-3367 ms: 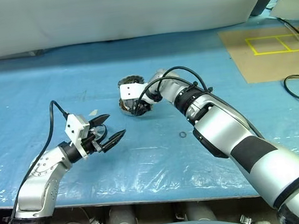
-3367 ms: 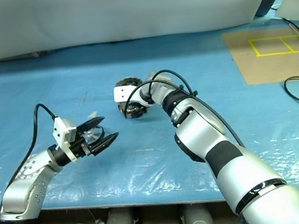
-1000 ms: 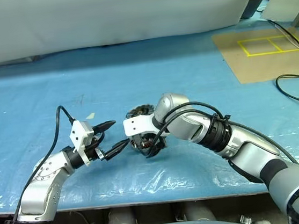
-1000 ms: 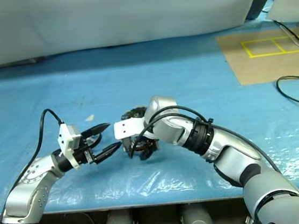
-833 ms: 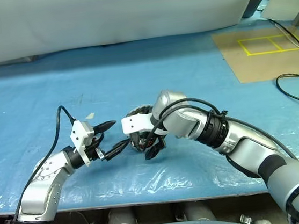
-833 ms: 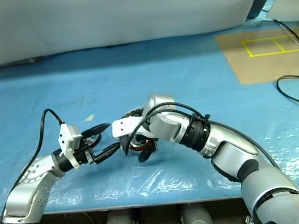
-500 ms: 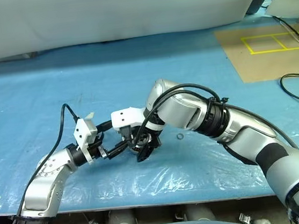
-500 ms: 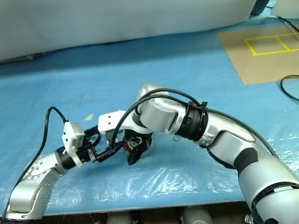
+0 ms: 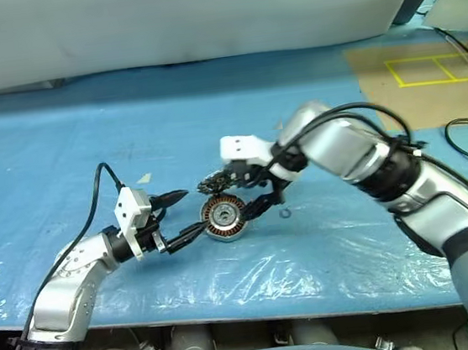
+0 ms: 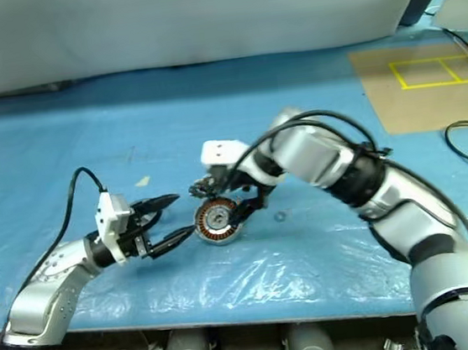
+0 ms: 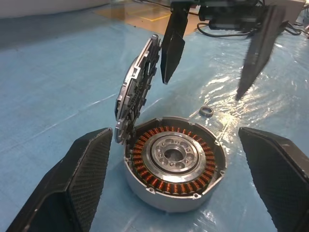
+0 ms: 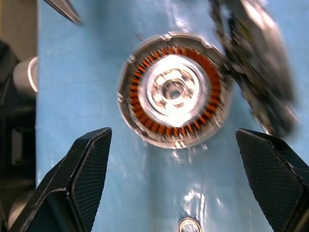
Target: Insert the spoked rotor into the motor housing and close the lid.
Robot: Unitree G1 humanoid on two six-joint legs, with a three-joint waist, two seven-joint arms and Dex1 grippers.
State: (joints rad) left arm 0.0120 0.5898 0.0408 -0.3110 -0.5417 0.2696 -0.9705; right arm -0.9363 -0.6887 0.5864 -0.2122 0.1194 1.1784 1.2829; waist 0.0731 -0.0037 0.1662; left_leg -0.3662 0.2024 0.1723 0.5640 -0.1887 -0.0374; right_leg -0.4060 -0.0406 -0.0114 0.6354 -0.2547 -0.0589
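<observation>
Blue sheeting carries the motor housing, windings up, between both grippers. Left gripper and right gripper stand with jaws apart, empty; the lid leans tilted on the housing's rim.

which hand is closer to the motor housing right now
Left. The left hand sits open right beside the motor housing; the right hand hangs open just above it.

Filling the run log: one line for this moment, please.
housing: open, windings bare | disc: on edge at its rim | left gripper: open, beside housing | right gripper: open, above disc | ring: on table
</observation>
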